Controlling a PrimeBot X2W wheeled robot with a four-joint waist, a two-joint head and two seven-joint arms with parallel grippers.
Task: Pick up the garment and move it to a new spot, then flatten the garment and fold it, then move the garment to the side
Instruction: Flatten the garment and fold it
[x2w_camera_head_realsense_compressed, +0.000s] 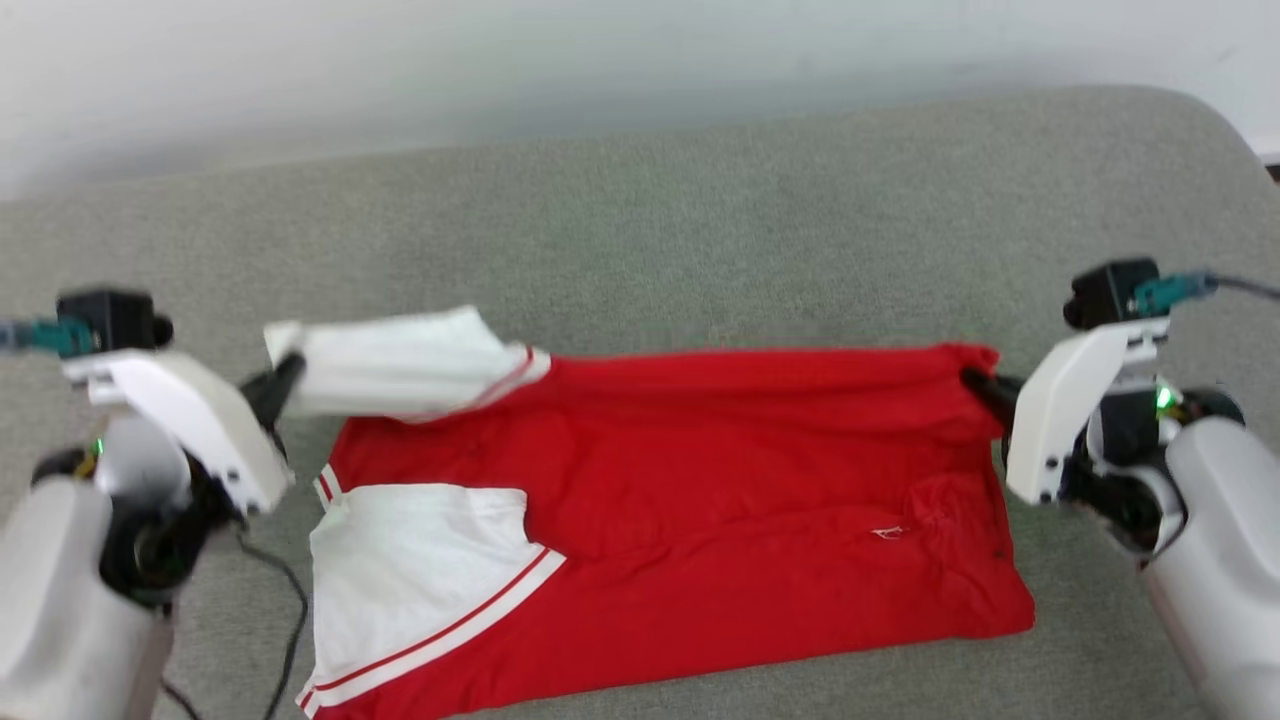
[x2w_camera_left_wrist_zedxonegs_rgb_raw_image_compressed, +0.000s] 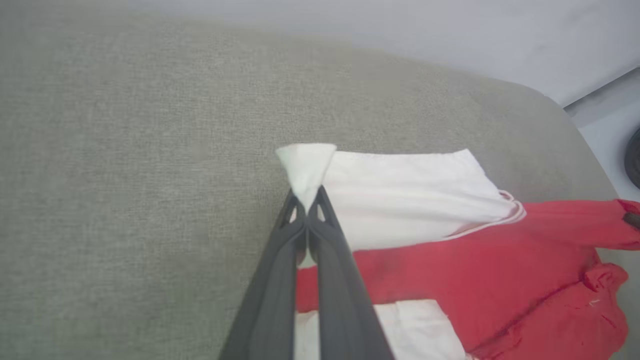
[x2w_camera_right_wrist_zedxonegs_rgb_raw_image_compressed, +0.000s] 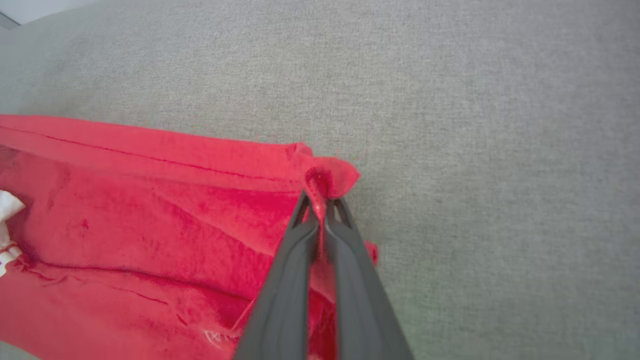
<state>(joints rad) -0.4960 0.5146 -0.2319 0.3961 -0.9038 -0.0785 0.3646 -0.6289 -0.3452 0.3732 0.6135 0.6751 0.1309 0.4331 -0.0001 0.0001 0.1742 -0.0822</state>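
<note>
**Item: the garment** (x2w_camera_head_realsense_compressed: 700, 500). Red jersey shirt with white sleeves and striped trim. It lies sideways on the middle of the cushion (x2w_camera_head_realsense_compressed: 640, 220), sleeves toward the cushion's left end and hem toward its right end. The near half rests flat, with light creasing near the hem. The far edge is raised off the cushion and drawn fairly taut.

**Holds.**
- The left gripper (x2w_camera_head_realsense_compressed: 285, 375), at the cushion's left end, is clamped on the tip of the far white sleeve.
- The right gripper (x2w_camera_head_realsense_compressed: 975, 385), at the cushion's right end, is pinched on the far red hem corner, with cloth bunched between its fingers.

**Step in hand (judged).** A lengthwise fold, carrying the far edge over toward the cushion's near edge, though it may equally be a flattening pull.

**Handling notes.**
- Both ends should travel together at one height, so the edge lands straight.
- Tension should be modest, because the sleeve hold takes only a small tip of cloth and could slip.
- The raised edge should be laid down over the near one before either grip is released.

**Surface.** The cushion is grey-green woven upholstery with a rounded right corner.

**Surroundings.**
- A pale wall (x2w_camera_head_realsense_compressed: 500, 60) stands behind the cushion's far edge.
- A dark cable (x2w_camera_head_realsense_compressed: 295, 610) hangs over the cushion's near left.
- Beyond the right corner is pale floor (x2w_camera_left_wrist_zedxonegs_rgb_raw_image_compressed: 605, 125) and a dark round object, too cropped to identify.
</note>
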